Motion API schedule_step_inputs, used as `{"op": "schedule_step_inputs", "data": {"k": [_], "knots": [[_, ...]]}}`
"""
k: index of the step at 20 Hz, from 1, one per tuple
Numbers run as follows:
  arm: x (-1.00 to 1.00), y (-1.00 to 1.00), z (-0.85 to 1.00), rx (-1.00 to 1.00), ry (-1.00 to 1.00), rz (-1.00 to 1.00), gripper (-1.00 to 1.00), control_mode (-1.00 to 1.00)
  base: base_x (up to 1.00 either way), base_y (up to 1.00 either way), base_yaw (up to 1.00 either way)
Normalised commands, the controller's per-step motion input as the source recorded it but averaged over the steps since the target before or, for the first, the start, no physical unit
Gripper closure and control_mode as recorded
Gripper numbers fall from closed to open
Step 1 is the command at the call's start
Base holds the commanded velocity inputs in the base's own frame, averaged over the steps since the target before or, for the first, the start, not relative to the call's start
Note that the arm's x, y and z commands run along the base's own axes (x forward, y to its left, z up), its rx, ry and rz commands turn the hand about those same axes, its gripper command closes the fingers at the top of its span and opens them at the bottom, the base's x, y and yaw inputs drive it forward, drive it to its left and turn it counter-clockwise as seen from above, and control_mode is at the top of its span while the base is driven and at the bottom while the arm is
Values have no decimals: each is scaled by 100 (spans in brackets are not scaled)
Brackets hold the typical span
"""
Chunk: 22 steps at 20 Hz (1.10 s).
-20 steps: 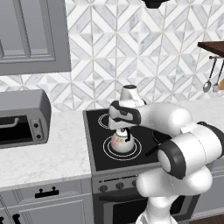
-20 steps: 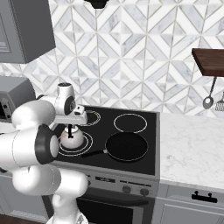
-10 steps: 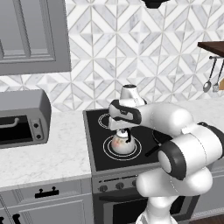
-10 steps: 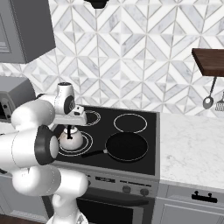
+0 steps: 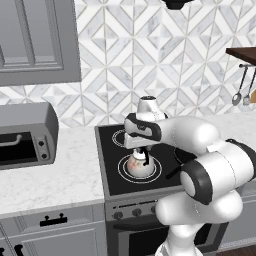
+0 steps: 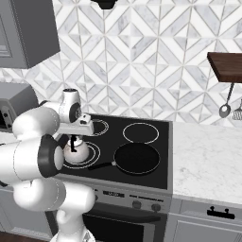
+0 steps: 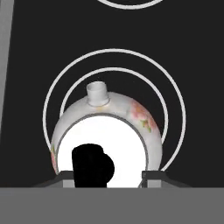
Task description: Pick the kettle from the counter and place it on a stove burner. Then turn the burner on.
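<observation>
Hand view showed kettle point(image 7: 107, 135) sitting on stove burner point(image 7: 114, 56). Looked rigid, glossy, probably slippery; arched handle best hold. Gripper point(image 5: 141, 150) jaws: couldn't tell.

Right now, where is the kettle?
The kettle sits on the front-left stove burner of the black cooktop, under the gripper, left of the frying pan.

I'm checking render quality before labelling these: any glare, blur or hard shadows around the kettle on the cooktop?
Hand view: the kettle is sharp, its top blown out to flat white, with a black blob across it; the burner rings stay crisp. Left base view: even light, only a faint sheen on the cooktop. Right base view: no blur; the frying pan casts no hard shadow.
</observation>
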Motion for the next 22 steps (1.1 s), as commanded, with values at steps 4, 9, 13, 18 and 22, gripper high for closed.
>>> {"op": "schedule_step_inputs", "data": {"k": [4,9,13,18,22], "knots": [[0,0,0,0,1,0,-100,-100,0,0,0],[0,0,1,0,1,0,-100,-100,0,0,0],[-29,0,36,0,0,0,-100,-100,0,0,0],[-90,35,33,-3,-2,0,-100,-100,0,0,0],[-80,65,2,-6,-6,1,-100,-100,0,0,0]]}}
